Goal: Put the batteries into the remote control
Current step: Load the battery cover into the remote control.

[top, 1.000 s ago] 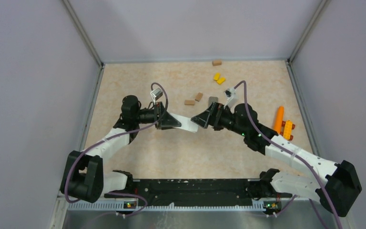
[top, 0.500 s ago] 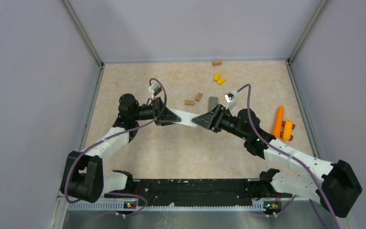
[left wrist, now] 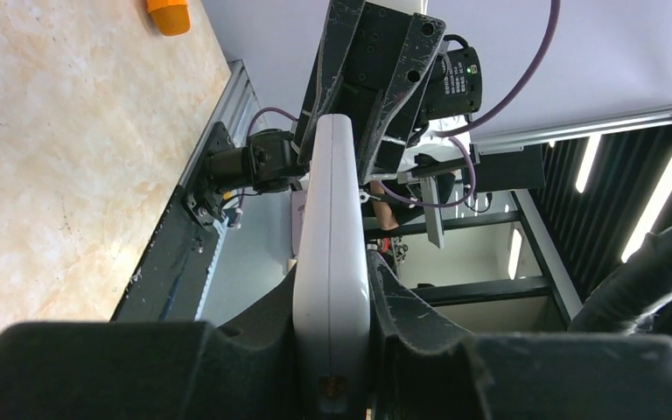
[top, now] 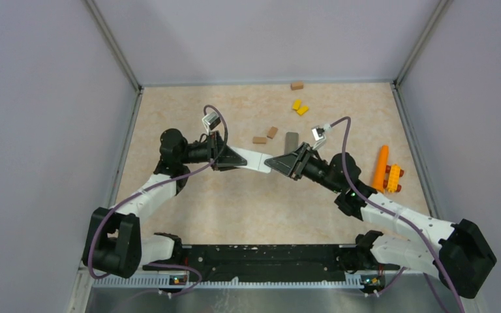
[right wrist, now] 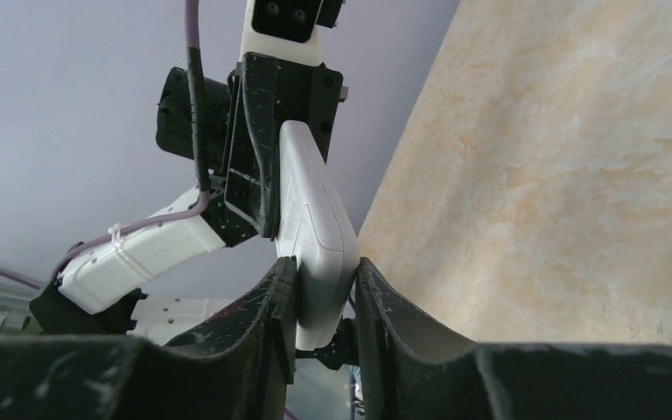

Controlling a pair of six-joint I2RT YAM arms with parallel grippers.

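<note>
White remote sits raised off the worktop, mid-air btwn the two arms, approx level. L claw is clamped narrow on its left end. R claw grips the other end, fingers pressed against both sides in the wrist view. On the worktop behind: grey flat piece, brown blocks, yellow blocks, orange stick far right. Batteries can't be picked out.

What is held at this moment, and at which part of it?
The white remote is held above the table: the left gripper clamps one end, the right gripper the opposite end.
</note>
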